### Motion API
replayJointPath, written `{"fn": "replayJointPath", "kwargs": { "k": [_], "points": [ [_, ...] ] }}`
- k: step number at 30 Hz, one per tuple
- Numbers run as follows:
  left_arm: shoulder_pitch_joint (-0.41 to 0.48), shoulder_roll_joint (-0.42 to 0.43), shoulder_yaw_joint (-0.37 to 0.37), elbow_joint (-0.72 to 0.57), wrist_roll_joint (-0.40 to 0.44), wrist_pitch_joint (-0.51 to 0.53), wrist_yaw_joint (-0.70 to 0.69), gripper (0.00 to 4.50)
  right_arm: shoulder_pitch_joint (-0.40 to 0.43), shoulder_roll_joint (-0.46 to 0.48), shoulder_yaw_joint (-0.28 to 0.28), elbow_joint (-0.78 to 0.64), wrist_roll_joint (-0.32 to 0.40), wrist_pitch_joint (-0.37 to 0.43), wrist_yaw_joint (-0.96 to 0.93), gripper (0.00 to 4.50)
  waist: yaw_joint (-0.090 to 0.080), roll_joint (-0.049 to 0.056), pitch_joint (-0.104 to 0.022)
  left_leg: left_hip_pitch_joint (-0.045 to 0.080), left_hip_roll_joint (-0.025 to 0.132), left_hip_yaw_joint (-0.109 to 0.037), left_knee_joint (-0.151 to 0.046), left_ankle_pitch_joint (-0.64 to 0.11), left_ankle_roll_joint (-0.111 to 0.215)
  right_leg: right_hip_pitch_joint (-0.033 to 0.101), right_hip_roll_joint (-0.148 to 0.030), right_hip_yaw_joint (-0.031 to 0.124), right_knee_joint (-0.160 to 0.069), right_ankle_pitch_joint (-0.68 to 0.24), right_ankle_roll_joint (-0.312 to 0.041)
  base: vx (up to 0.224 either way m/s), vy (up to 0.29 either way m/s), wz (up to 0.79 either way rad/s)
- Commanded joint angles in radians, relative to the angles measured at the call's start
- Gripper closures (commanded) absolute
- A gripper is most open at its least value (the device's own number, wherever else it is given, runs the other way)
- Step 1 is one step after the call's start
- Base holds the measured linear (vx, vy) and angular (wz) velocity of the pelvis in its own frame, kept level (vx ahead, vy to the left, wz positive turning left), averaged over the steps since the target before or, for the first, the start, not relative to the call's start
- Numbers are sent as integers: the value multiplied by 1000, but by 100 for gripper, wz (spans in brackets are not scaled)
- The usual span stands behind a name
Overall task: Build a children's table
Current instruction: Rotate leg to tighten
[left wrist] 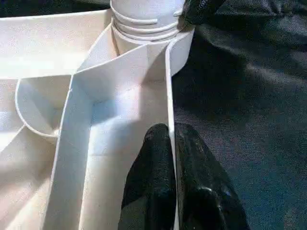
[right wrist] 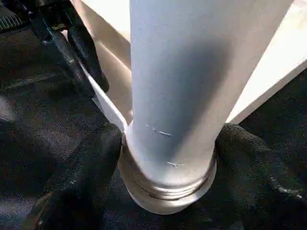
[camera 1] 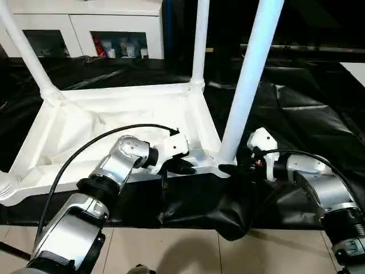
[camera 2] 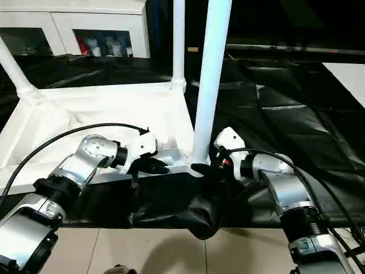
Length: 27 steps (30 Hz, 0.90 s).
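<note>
Tabletop (camera 1: pixel 114 125) lies upside down on black sheeting (camera 1: pixel 308 108) spread over a raised work table, ribbed underside up, so the corner sockets face upward to take the legs. Head views: three legs stand in their sockets, the far-left leg (camera 1: pixel 25 54), the far-right leg (camera 1: pixel 199 40) and the near-right leg (camera 1: pixel 251 74); a fourth leg appears to stand at the near-left corner, running out of view. A white cabinet (camera 1: pixel 85 25) stands behind. The left tool (camera 1: pixel 181 166) is at the near rim; the right tool (camera 2: pixel 212 165) is at the base of the near-right leg. Open sheeting lies to the right.

Left wrist view: the left tool's fingers (left wrist: pixel 148 182) are clenched on the thin near wall (left wrist: pixel 169 96) of the tabletop, one finger on each side, probably steadying it.

Right wrist view: the right tool's fingers (right wrist: pixel 76 182) straddle the flared foot of the leg (right wrist: pixel 168 187), one on either side of it, apparently seating it. Whether they actually press on it cannot be told.
</note>
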Motion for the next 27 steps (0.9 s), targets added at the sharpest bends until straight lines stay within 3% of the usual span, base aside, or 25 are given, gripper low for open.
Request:
{"fn": "replayJointPath", "kwargs": {
  "k": [1,5,14,17,18,21,22,24,27],
  "points": [
    [7,-6,-19,-38,-1,3,-16,450,-2,6,3,-8,4,14,17,152,-2,-13,-70,16,17,2,-66,-189,79,52,-23,30,-62,-91,-264,0,0,0],
    [9,-6,-18,-41,-1,5,-16,450,-4,10,-2,-3,8,15,11,179,-3,-14,-70,17,17,3,-67,-200,73,52,-22,31,-65,-110,-259,0,0,0],
    [7,-6,-16,-35,2,17,-14,450,-7,43,-23,33,-1,35,-70,184,-5,-9,-69,17,16,2,-67,-205,65,51,-23,31,-65,-115,-260,0,0,0],
    [-15,-30,1,5,13,46,65,450,-27,86,-56,104,-27,76,-220,184,-17,-10,-65,17,13,1,-73,-243,36,49,-21,31,-71,-183,-243,0,0,0],
    [-32,-46,8,34,25,59,122,450,-34,111,-74,125,-31,86,-285,184,-18,-10,-64,23,13,1,-74,-270,22,45,-21,32,-78,-230,-230,0,0,0],
    [-84,-100,32,116,51,110,304,450,-58,191,-139,167,-18,133,-475,184,-29,-12,-62,23,11,0,-77,-299,3,41,-18,34,-85,-289,-204,0,0,0],
    [-120,-147,53,168,51,135,416,450,-81,253,-181,198,-8,153,-608,184,-31,-8,-61,23,11,-2,-78,-299,-4,40,-19,35,-85,-291,-203,0,0,0],
    [-143,-188,59,201,52,131,478,450,-103,305,-202,223,-3,161,-701,185,-37,-6,-66,23,7,-5,-78,-293,-20,40,-20,33,-87,-295,-196,0,0,0],
    [-149,-212,46,214,62,104,487,450,-122,333,-184,239,-24,150,-736,185,-33,-8,-68,20,8,-4,-76,-272,1,44,-18,34,-86,-235,-195,0,0,0]
  ]
}}
